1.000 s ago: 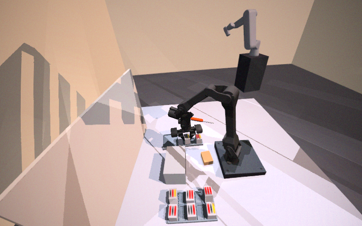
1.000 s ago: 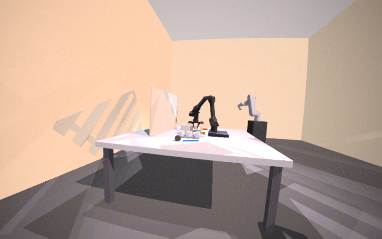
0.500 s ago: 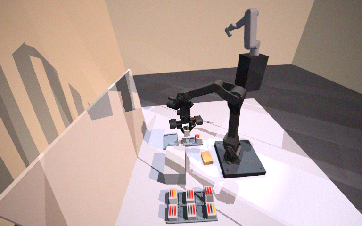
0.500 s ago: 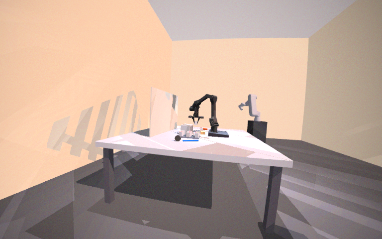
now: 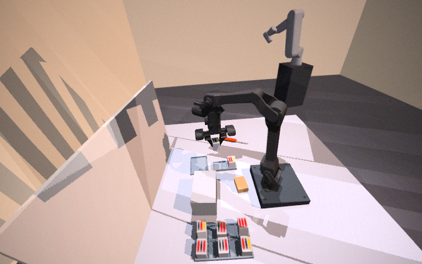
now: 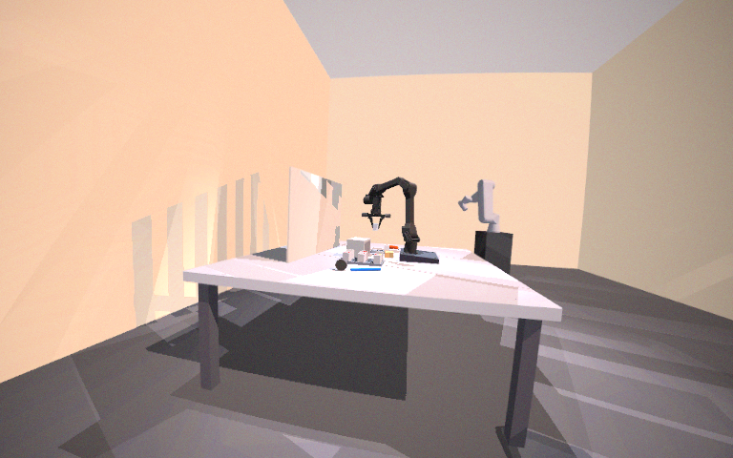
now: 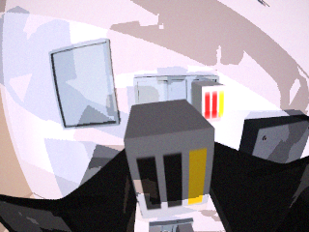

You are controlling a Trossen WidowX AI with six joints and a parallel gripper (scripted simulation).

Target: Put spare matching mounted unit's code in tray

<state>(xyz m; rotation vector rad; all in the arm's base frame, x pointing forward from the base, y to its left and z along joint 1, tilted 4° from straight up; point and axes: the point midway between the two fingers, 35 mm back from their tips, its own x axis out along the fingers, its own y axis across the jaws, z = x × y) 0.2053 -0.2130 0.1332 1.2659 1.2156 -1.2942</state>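
Your hand [image 5: 215,145] [image 6: 375,226] [image 7: 164,146] pinches the black-and-yellow-striped grey block [image 5: 215,142] [image 6: 375,227] [image 7: 169,120] aloft, probably to clear the shallow blue-grey tray [image 5: 199,164] [image 7: 87,82] below.

Striped blocks total eight: six lower blocks [image 5: 245,244] [image 6: 363,256] at the bottom of the top view, one middle block [image 5: 231,161] [image 7: 212,101] near its centre, and one raised block [image 5: 215,143] [image 6: 375,226] [image 7: 169,164] above that. There are two divided trays, one large [image 5: 223,258] [image 6: 369,263] and one small, and one plain tray [image 5: 190,166] [image 7: 114,82]. Count two robot arms, one black [image 5: 272,139] [image 6: 409,216], one grey [image 5: 293,34] [image 6: 486,199]; one big box [image 5: 203,186] [image 6: 358,243]; one orange block [image 5: 240,184] [image 6: 388,254]; one screwdriver [image 5: 231,139] [image 6: 393,247]; and, mid-frame in the exterior view, one blue stick [image 6: 365,269] and one dark round thing [image 6: 340,264].
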